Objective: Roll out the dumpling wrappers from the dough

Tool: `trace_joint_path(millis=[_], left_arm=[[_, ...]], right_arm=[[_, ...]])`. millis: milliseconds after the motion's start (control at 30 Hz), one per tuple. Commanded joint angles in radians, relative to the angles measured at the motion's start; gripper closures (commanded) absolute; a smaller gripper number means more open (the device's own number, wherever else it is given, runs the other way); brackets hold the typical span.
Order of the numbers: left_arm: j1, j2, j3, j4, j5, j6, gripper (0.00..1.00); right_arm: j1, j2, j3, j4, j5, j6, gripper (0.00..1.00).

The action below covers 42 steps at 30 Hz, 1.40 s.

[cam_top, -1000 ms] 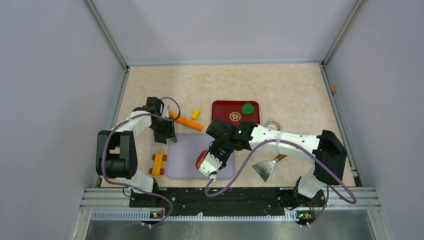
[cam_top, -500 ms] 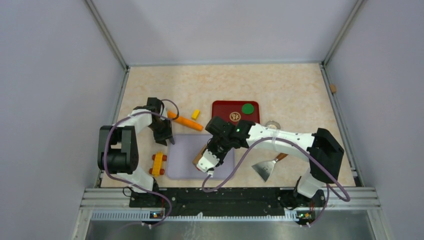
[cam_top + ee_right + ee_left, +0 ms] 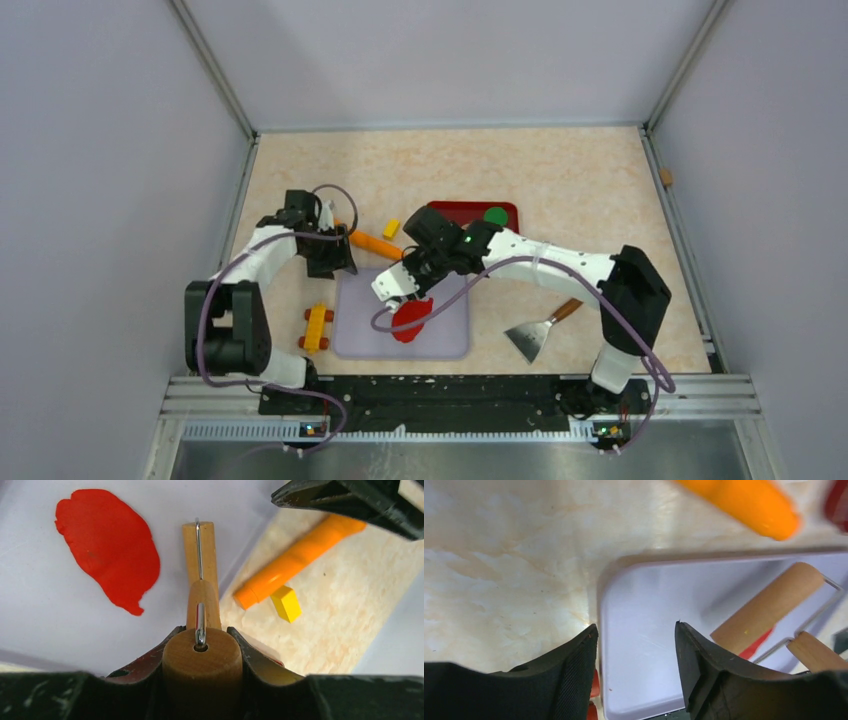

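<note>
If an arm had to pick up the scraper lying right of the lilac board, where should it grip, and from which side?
Grip the wooden handle, not the blade. The scraper lies flat on the table, and its thin blade offers no edge to pinch. The handle points toward the far right, so come straight down from above with the jaws across its width.

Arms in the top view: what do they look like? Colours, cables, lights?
Left arm and right arm match: white link shells, black joint housings and bases, and a loose purple cable looping along each. A green light glows near the right tool. The left tool has black wedge-shaped fingers with a textured inner face.
</note>
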Motion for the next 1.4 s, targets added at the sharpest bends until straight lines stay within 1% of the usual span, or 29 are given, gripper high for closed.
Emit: trace_joint_path(millis=[0,67,133,300,400,667,733,867,933,1000,1200,1367], left_arm=[[0.000,-0.210,-0.035,0.097,0.085,0.025,0.37],[0.001,-0.255,-0.096,0.149,0.065,0.004,0.36],[0.001,-0.246,-0.134,0.162,0.062,-0.020,0.35],[0.002,-0.201,-0.094,0.139,0.105,0.003,0.36],[0.004,-0.190,-0.072,0.125,0.118,0.023,0.36],[0.005,-0.198,-0.098,0.149,0.146,0.038,0.36],[0.007,-0.192,-0.087,0.142,0.148,0.043,0.36],[0.012,-0.185,-0.063,0.132,0.149,0.047,0.36],[0.015,-0.182,-0.051,0.130,0.147,0.046,0.36],[0.017,-0.180,-0.044,0.133,0.145,0.043,0.36],[0.021,-0.175,-0.047,0.145,0.145,0.041,0.36],[0.020,-0.174,-0.061,0.156,0.149,0.038,0.36]], right_arm=[[-0.007,-0.141,0.085,-0.075,-0.034,0.069,1.00],[0.000,-0.183,0.065,-0.130,-0.057,0.045,1.00],[0.011,-0.214,0.032,-0.172,-0.069,0.014,1.00],[0.040,-0.239,-0.021,-0.233,-0.107,-0.043,1.00],[0.050,-0.221,-0.034,-0.215,-0.117,-0.076,1.00],[0.093,-0.143,-0.070,-0.170,-0.114,-0.182,1.00],[0.103,-0.112,-0.073,-0.227,-0.100,-0.209,1.00],[0.115,-0.044,-0.061,-0.426,-0.077,-0.256,1.00],[0.115,-0.015,-0.048,-0.526,-0.071,-0.260,1.00],[0.115,0.007,-0.042,-0.589,-0.066,-0.247,1.00],[0.118,0.038,-0.033,-0.674,-0.077,-0.188,1.00],[0.118,0.034,-0.044,-0.699,-0.083,-0.147,1.00]])
